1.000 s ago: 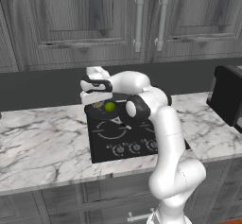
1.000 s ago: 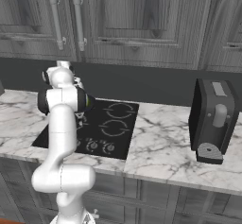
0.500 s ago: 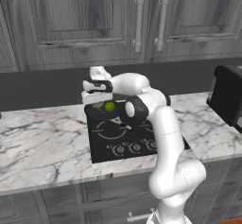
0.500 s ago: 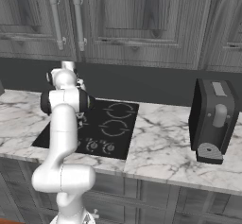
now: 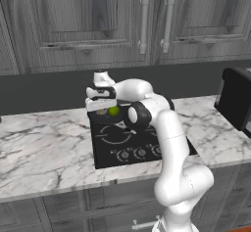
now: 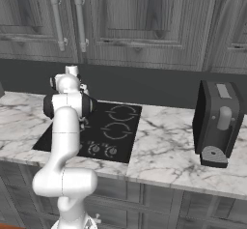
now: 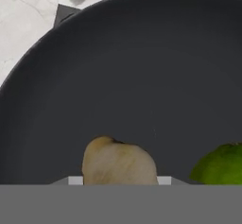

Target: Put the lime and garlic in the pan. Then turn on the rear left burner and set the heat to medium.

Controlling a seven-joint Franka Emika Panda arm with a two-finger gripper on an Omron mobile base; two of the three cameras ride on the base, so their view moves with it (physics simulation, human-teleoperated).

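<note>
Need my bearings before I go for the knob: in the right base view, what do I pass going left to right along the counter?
Robot arm → black cooktop → bare marble counter → black coffee machine.

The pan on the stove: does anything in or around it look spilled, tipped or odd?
Nothing stands out. The pan sits level on the black cooktop, with the lime and the garlic lying apart inside it. The gripper hangs over the pan. No spill shows on the marble counter.
</note>
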